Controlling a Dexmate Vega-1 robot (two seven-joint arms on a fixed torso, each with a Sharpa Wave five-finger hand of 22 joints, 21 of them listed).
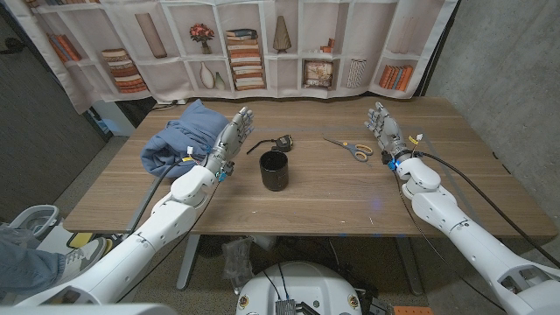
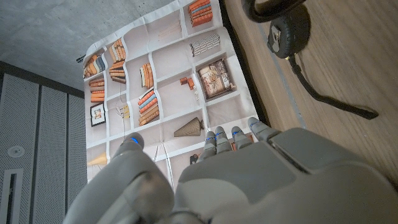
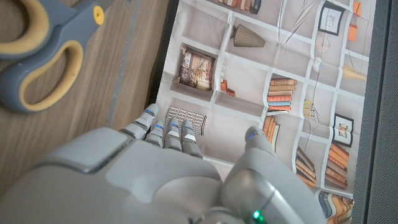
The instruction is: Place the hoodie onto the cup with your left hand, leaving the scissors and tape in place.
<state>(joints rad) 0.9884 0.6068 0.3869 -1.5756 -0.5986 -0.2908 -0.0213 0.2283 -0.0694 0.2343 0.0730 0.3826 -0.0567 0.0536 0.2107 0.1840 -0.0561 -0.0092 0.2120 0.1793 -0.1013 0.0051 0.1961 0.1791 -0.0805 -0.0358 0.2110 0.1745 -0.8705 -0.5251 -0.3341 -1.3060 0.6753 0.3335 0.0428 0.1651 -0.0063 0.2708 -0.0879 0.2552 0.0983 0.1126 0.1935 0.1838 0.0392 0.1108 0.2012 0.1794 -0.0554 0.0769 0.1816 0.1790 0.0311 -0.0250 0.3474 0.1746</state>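
A wooden desk (image 1: 332, 206) with a brown grain top carries four things. A blue hoodie (image 1: 184, 140) lies crumpled in a heap near the far left corner, reaching close to the left edge. A black cup (image 1: 273, 171) stands upright near the middle of the desk, its mouth open upward. Just behind the cup, toward the far edge, lies a black tape measure (image 1: 282, 142) with a short dark strap curving away from it on the wood. A pair of scissors (image 1: 352, 149) with grey and yellow handles lies flat right of the middle, nearer the far edge, well apart from the cup.
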